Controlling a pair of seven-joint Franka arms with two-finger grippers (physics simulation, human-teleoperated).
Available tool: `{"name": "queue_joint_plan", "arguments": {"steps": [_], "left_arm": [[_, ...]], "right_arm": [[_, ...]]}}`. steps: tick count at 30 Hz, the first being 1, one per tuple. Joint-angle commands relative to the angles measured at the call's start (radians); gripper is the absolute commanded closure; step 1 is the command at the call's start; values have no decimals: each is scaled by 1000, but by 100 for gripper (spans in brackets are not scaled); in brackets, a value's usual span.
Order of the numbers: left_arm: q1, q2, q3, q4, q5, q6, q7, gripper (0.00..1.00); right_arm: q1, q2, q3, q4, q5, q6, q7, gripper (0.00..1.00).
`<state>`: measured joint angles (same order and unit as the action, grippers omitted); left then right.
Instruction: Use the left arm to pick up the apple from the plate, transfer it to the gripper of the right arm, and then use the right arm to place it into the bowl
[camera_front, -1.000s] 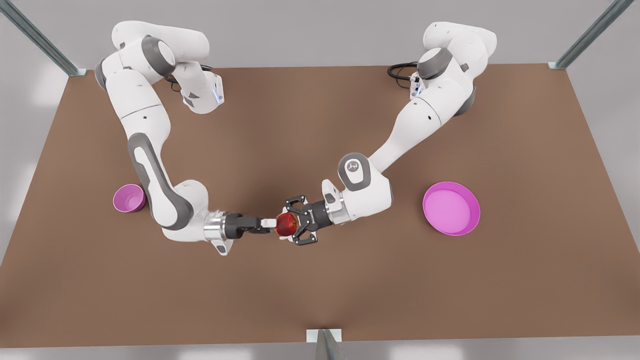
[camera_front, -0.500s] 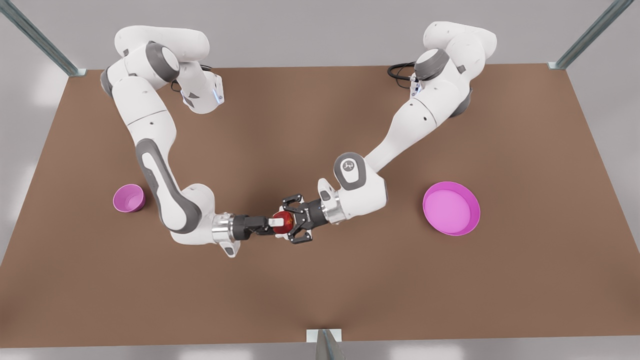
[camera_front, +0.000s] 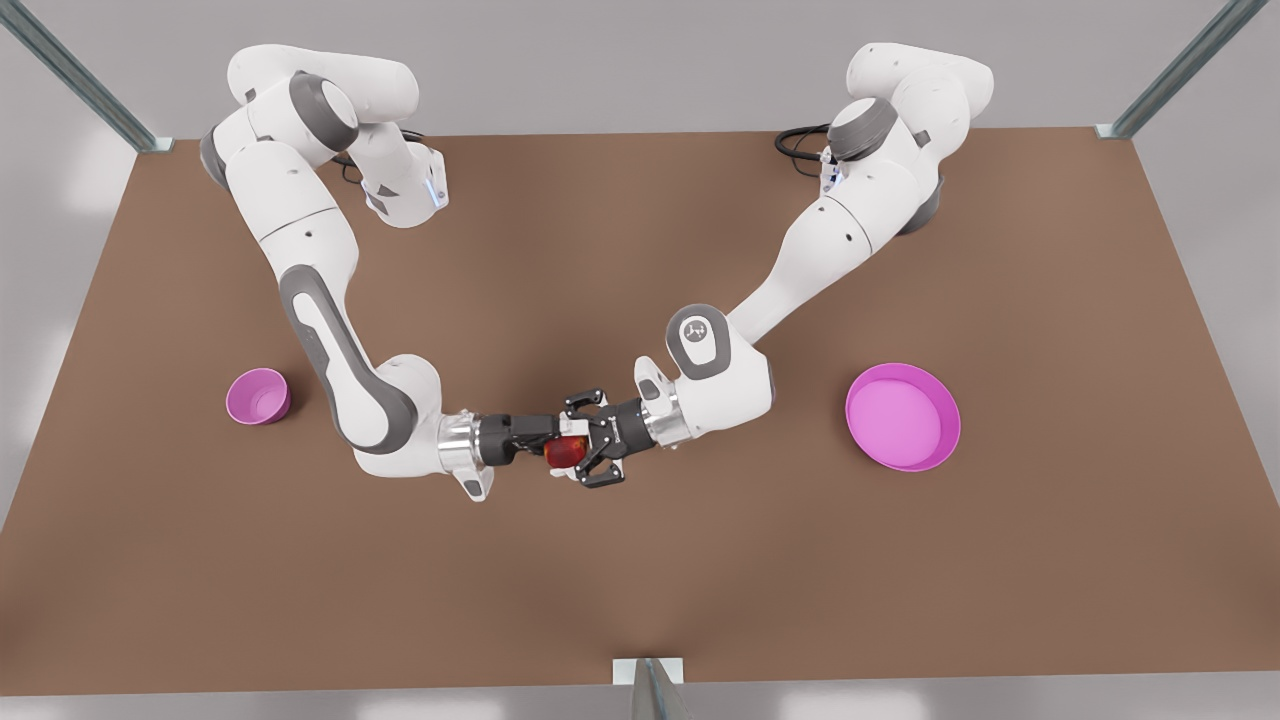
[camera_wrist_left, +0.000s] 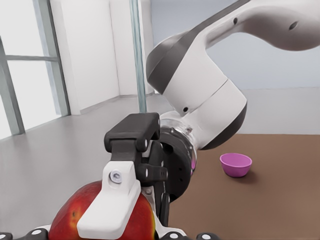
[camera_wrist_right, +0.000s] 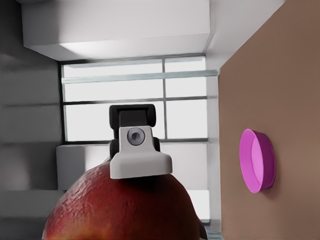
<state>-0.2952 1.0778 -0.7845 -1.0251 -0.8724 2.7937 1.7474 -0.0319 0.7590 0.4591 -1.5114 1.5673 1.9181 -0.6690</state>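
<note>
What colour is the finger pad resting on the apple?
White, clearest in the right wrist view: the pad lies on the red apple.

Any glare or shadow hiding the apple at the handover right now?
Front view: even light, no glare; the apple looks dim, shaded between the left tool and right tool, with a soft shadow on the table below. Left wrist view: bright windows behind, apple well lit. Right wrist view: the windows backlight it, so the apple's near face is darker but readable.
</note>
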Motion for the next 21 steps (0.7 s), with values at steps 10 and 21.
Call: {"name": "queue_joint_plan", "arguments": {"steps": [10, 21], "left_arm": [[-2, -4, -16, 0, 1, 18, 12, 1], [246, -97, -2, -206, 44, -132, -178, 0]], "right_arm": [[-3, -1, 0, 0, -12, 4, -23, 51], [-174, -1, -4, -13, -246, -51, -15, 51]]}}
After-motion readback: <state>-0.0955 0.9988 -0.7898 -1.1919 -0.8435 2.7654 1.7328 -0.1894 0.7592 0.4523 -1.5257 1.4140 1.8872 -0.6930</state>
